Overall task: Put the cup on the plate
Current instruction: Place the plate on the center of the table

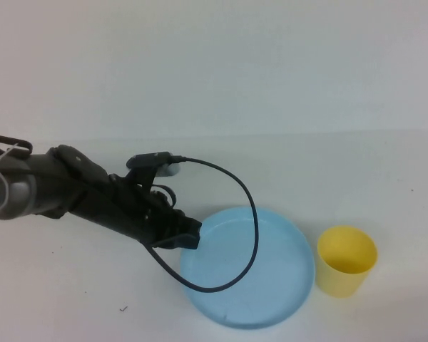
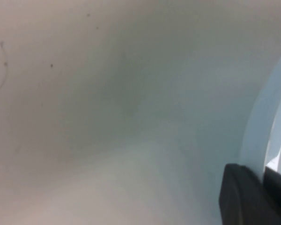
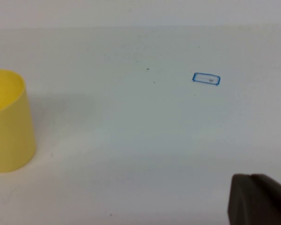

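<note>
Yellow cup (image 1: 346, 261) right of plate (image 1: 271, 299); left end effector (image 1: 189, 239) clamps plate's left rim, right end effector (image 3: 257, 201) near cup

A plain white bench (image 1: 357, 164) is filling just over half of the high view, its surface matte and lying flat. Toward twelve o'clock a white wall (image 1: 214, 57) is rising behind it, and a soft, faint line is marking where the two are meeting. Even, diffuse light is falling across everything, casting only weak shadows. A few tiny dark specks (image 1: 123, 309) are showing on the bench toward seven o'clock. In the right wrist view, a small blue-edged rectangular label (image 3: 206, 78) is lying flat on the white surface.
</note>
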You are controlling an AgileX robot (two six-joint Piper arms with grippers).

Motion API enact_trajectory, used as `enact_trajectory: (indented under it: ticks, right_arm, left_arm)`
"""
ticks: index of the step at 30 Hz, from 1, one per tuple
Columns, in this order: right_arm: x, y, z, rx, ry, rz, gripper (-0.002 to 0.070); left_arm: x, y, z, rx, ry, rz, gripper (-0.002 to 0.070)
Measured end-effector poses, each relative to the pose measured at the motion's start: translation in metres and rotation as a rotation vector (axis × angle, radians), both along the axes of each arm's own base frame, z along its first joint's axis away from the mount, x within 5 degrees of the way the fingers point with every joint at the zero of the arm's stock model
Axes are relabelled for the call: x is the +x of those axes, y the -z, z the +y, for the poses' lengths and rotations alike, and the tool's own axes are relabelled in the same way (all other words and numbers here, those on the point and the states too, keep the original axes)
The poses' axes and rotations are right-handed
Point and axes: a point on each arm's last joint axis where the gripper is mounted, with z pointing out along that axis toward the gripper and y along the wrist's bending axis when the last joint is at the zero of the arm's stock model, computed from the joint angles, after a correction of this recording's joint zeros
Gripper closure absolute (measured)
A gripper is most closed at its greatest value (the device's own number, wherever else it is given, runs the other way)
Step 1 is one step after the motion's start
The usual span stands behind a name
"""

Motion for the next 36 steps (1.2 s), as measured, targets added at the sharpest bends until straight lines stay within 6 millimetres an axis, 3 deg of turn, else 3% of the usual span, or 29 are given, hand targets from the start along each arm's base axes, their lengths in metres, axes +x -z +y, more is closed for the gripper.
enact_trajectory:
  ticks: [8, 36]
  right_arm:
    - [0.000, 0.000, 0.000, 0.000, 0.000, 0.000, 0.0676]
    - [0.000, 0.000, 0.000, 0.000, 0.000, 0.000, 0.0676]
  left_arm:
    - [0.002, 0.018, -0.001, 0.009, -0.007, 0.048, 0.0668]
    - [0.005, 0.018, 0.001, 0.028, 0.002, -0.001, 0.0668]
